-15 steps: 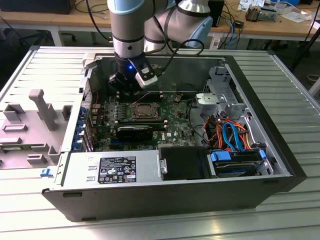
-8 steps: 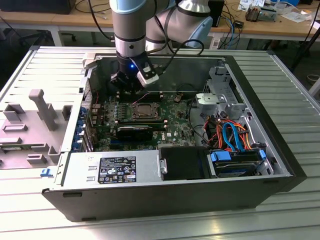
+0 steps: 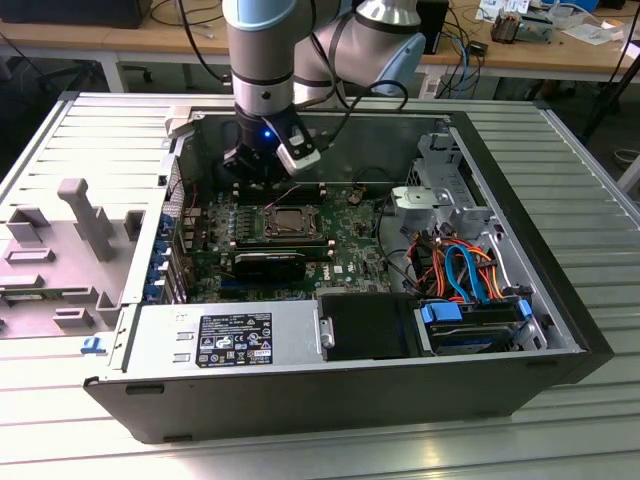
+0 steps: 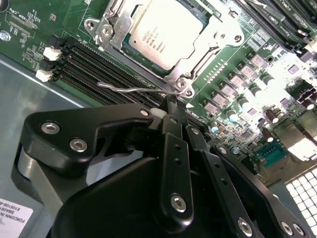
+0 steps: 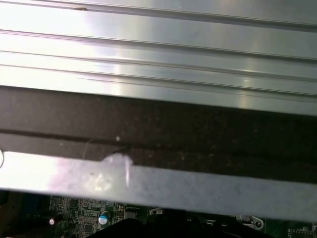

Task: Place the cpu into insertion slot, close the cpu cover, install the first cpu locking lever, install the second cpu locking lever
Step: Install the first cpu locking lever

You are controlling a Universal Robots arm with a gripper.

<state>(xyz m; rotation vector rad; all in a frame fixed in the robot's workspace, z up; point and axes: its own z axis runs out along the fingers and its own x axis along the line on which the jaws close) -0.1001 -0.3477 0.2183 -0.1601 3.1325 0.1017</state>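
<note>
Inside the open computer case (image 3: pixel 560 330), the gripper (image 4: pixel 171 106) hangs with its fingers drawn together just short of the thin wire lever (image 4: pixel 133 89) running alongside the socket, where the chip (image 4: pixel 163 32) already sits just beyond under its closed cover (image 4: pixel 210 42).

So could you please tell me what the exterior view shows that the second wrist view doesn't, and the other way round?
The exterior view gives the setting: the whole open computer case, its power supply, the orange and blue cables and the arm reaching in. The second wrist view gives the detail: a thin wire lever just ahead of the gripper, and white memory-slot latches. Both show the cpu seated under the cpu cover on the green board.
</note>
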